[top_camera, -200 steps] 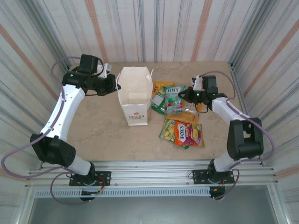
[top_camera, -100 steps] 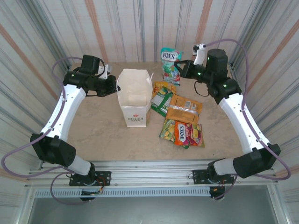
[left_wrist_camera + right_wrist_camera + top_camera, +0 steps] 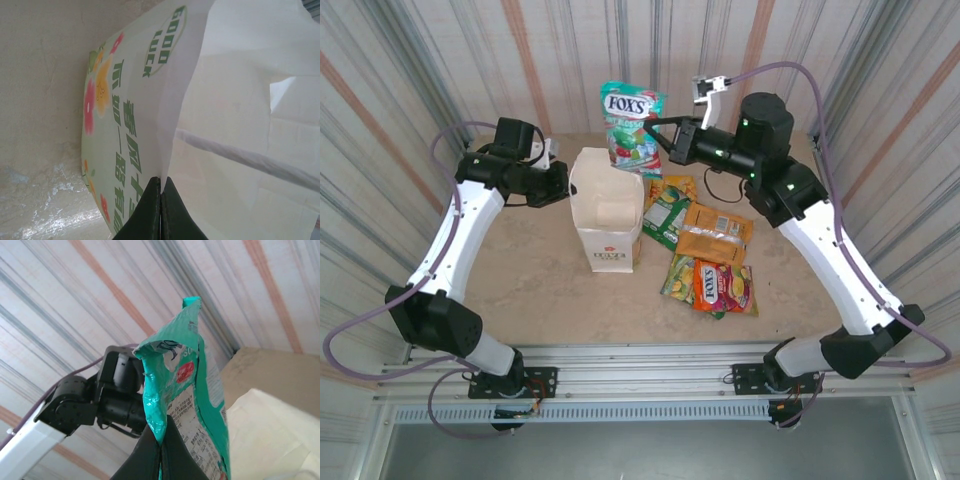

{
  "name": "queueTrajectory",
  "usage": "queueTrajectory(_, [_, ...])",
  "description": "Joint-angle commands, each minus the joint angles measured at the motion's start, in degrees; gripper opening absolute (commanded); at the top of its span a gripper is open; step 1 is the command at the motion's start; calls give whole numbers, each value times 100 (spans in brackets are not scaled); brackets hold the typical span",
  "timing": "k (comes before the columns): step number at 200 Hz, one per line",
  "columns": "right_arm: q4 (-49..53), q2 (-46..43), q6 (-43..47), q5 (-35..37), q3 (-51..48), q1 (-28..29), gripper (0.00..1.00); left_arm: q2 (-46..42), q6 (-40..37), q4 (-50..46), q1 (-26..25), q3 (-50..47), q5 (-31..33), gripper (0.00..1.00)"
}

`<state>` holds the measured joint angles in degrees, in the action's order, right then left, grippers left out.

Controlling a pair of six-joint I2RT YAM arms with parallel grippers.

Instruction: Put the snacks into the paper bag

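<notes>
Green snack packet (image 3: 632,122) clamped in right jaws, aloft near paper bag (image 3: 610,215) mouth; left jaws pinch bag rim.

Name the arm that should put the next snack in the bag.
Right. The right fingers pinch the green packet in the air by the paper bag's open top; the left fingers are shut on the bag's rim.

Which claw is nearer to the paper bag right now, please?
Left. The left claw pinches the rim of the paper bag; the right claw holds a green packet aloft, clear of the bag.
</notes>
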<state>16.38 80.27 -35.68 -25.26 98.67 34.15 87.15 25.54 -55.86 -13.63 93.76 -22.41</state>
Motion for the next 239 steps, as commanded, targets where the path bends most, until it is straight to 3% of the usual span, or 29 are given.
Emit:
queueTrajectory(1, [-111, 174, -334, 114, 99, 210, 0, 82, 5, -134, -43, 179, 71, 0])
queueTrajectory(76, [840, 712, -674, 1147, 55, 658, 0, 93, 13, -122, -74, 207, 9, 0])
queueTrajectory(103, [916, 890, -646, 1171, 29, 709, 3, 57, -2, -71, -87, 118, -6, 0])
queueTrajectory(115, [945, 985, -646, 1088, 10, 745, 10, 41, 4, -51, -93, 65, -24, 0])
queueTrajectory(133, [1035, 1069, -635, 1091, 29, 813, 36, 21, -8, -57, -96, 38, 2, 0])
queueTrajectory(150, [1066, 1029, -557, 1198, 61, 821, 47, 21, -81, -160, -84, 93, 222, 0])
queueTrajectory(239, [1337, 158, 35, 1829, -288, 649, 53, 316, -490, -527, 412, 437, 262, 0])
